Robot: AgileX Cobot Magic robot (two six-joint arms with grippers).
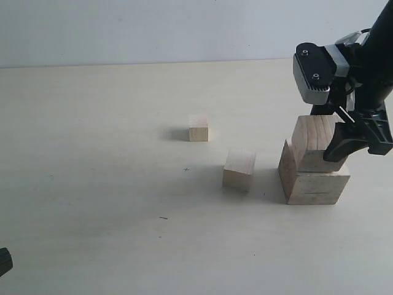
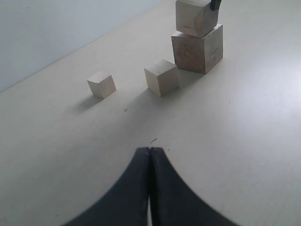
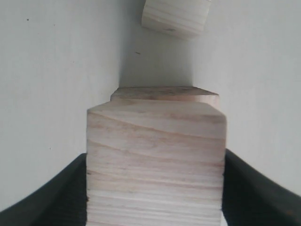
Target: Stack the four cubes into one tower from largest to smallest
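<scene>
Exterior view: right hand (image 1: pixel 334 138) clamps the second-largest cube (image 1: pixel 313 141), tilted atop the largest cube (image 1: pixel 313 184). Third cube (image 1: pixel 239 170) waits just left in frame, nearer that hand. Left hand (image 2: pixel 149 153) is pressed together.

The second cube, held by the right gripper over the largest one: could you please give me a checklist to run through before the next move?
1. Largest cube sits on the table as the base: ok.
2. Second cube lies within the base's edges: ok.
3. Second cube seated flat, not tilted: cannot tell.
4. Right gripper clamps the second cube on both sides: ok.
5. Left gripper shut, apart from all cubes: ok.
6. Third cube and smallest cube stand free on the table, apart from the stack: ok.
</scene>
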